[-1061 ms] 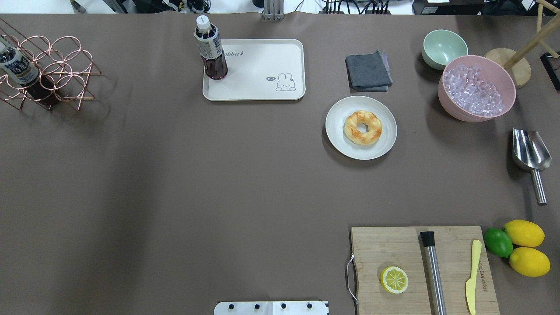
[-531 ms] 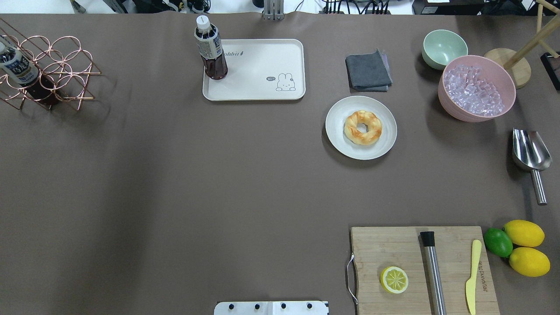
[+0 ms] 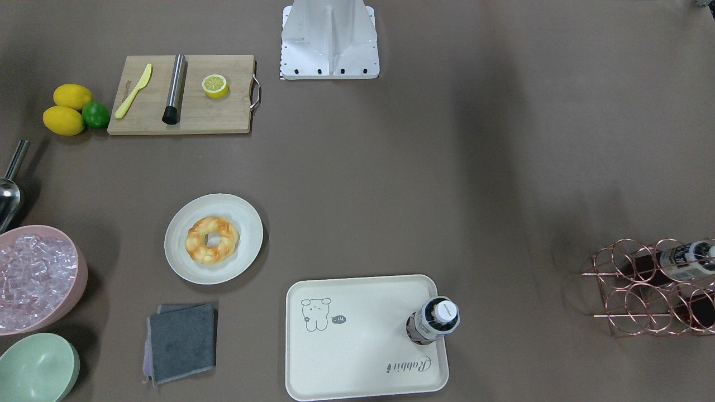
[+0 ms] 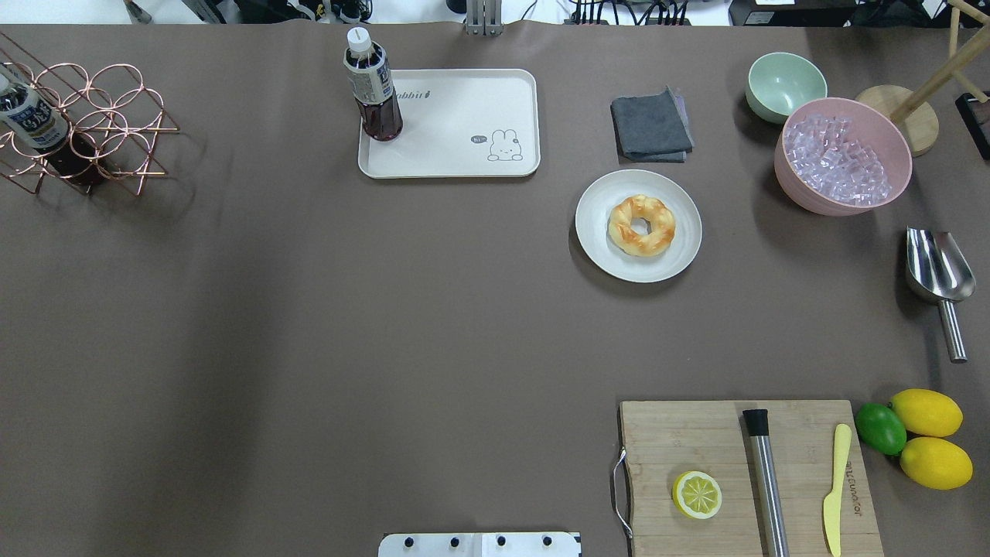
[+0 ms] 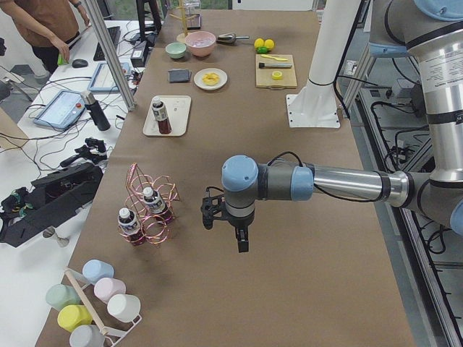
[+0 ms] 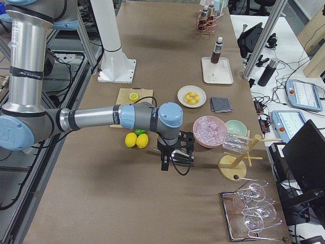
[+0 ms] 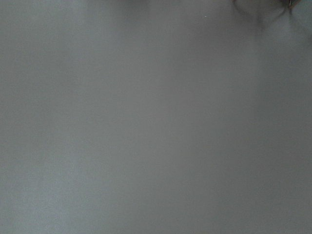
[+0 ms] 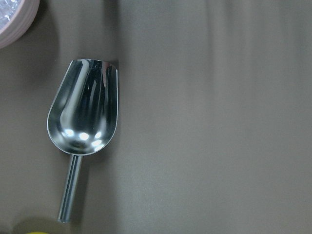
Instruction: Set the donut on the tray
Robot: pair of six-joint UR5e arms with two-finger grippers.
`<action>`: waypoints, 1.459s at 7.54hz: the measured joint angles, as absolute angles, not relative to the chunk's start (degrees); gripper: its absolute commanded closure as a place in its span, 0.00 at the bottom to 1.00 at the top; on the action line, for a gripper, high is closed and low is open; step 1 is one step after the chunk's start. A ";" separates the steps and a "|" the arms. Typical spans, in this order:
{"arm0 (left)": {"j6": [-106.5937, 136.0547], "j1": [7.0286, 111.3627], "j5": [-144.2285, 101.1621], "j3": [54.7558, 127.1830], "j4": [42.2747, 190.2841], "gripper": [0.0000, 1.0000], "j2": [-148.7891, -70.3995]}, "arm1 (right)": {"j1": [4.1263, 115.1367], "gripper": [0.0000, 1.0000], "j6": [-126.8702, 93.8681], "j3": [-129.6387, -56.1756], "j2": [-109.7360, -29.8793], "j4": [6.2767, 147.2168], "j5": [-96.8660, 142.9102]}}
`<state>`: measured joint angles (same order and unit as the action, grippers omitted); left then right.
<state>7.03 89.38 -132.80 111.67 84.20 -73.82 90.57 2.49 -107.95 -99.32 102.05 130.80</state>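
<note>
The donut (image 4: 641, 225), a braided golden ring with orange-brown glaze, lies on a round off-white plate (image 4: 684, 251) right of centre; it also shows in the front-facing view (image 3: 211, 239). The cream tray (image 4: 464, 131) with a rabbit drawing lies at the far middle, left of the plate, with a dark bottle (image 4: 373, 85) standing on its left end. My left gripper (image 5: 242, 242) shows only in the left side view, above the table beside the wire rack, far from the donut. My right gripper (image 6: 163, 165) shows only in the right side view, above the metal scoop. I cannot tell whether either is open or shut.
A grey cloth (image 4: 651, 125), a green bowl (image 4: 785, 83) and a pink bowl of ice (image 4: 843, 155) lie beyond and right of the plate. A metal scoop (image 4: 937, 271) lies at the right edge. A cutting board (image 4: 696, 441) with a lemon half, lemons and a lime sit near right. A copper rack (image 4: 85, 124) stands far left.
</note>
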 measured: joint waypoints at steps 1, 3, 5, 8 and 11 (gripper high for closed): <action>7.03 89.38 -132.80 111.65 84.20 0.02 -73.72 | 90.58 0.00 2.67 -107.95 -99.35 102.04 130.91; 7.03 89.38 -132.80 111.68 84.27 0.02 -73.53 | 90.54 0.00 2.73 -108.21 -99.29 101.89 131.48; 7.03 89.30 -132.81 111.59 84.30 0.02 -73.47 | 89.12 0.00 0.87 -108.24 -98.86 99.60 134.05; 7.03 89.13 -132.80 111.41 84.44 0.02 -72.79 | 79.66 0.00 -17.58 -108.14 -94.04 92.17 135.57; 6.99 89.04 -132.80 111.34 84.48 0.02 -72.62 | 68.41 0.01 -39.76 -107.72 -84.28 89.47 135.08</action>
